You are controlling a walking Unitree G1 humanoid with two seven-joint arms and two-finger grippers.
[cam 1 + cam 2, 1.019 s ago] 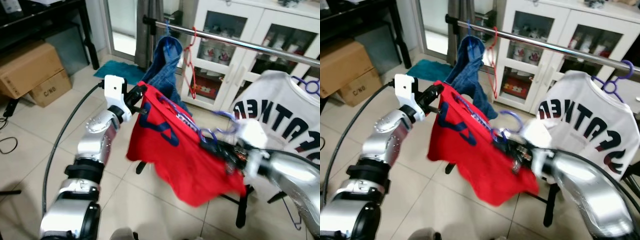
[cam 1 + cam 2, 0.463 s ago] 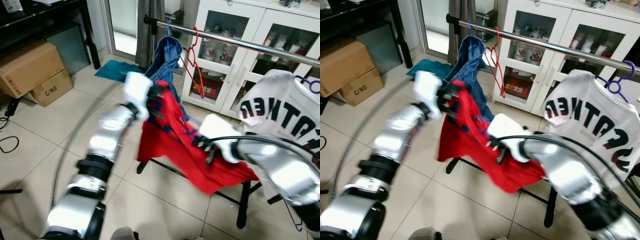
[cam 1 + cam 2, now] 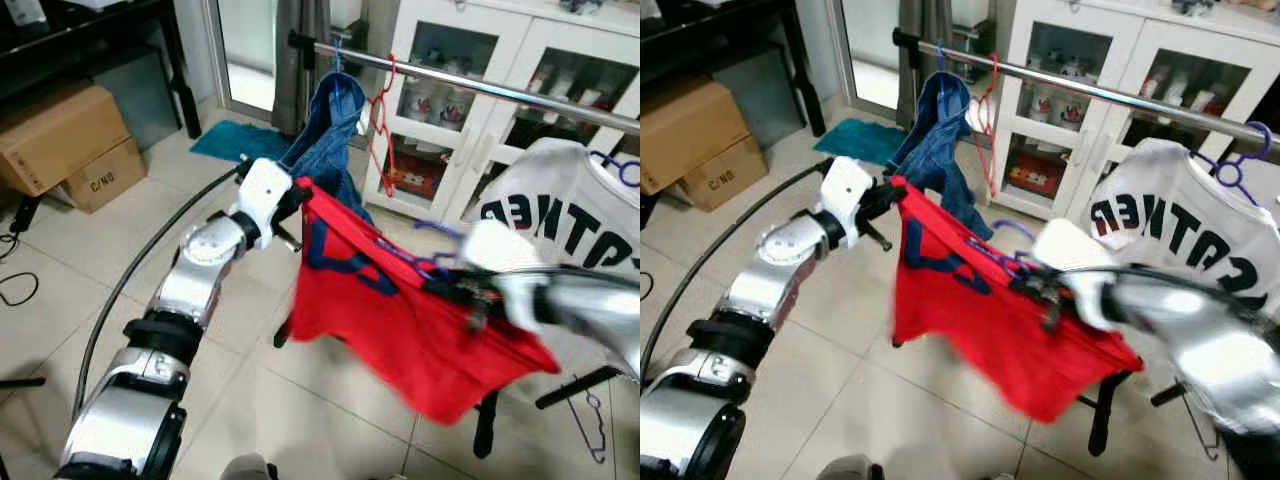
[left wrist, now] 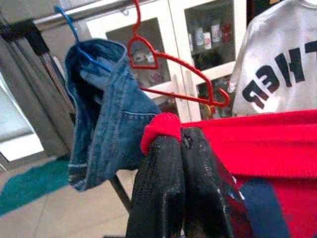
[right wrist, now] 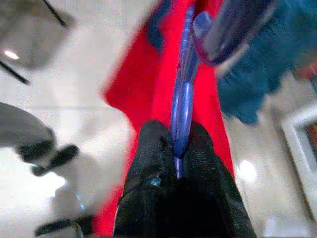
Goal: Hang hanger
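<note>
**Shirt stretched out again below the rail, hanger not yet hooked**

Half a second ago the two arms were drawn together at frame centre and the red shirt [image 3: 400, 310] was bunched between them. Now they have spread: the left gripper [image 3: 297, 190] sits upper centre-left, and the right gripper [image 3: 462, 288] has swung out to centre-right, blurred with motion. The shirt is pulled taut between them, much as it was a second ago. That reads as a re-set of the carry, not progress onto the rail [image 3: 470, 85]; the hook is below the bar and clear of it, so the hanging step remains.

The left gripper's fingers [image 4: 163, 188] are closed tight on a fold of the shirt's shoulder. The right gripper's fingers [image 5: 148, 163] are pinched on the purple hanger [image 5: 183, 94], whose stem runs straight out between them.

The shirt and hanger lie in the middle of the frame, in front of the rail and lower than it, between the jeans [image 3: 330, 130] at upper centre and the white shirt [image 3: 560, 220] at right. The long axis runs diagonally, from high at the left gripper down to lower right. The purple hook [image 3: 440, 232] curls up from the middle of the shirt's top edge, roughly towards the rail. A free stretch of bar lies right of the empty red hanger [image 3: 382, 130], likely the target.
</note>
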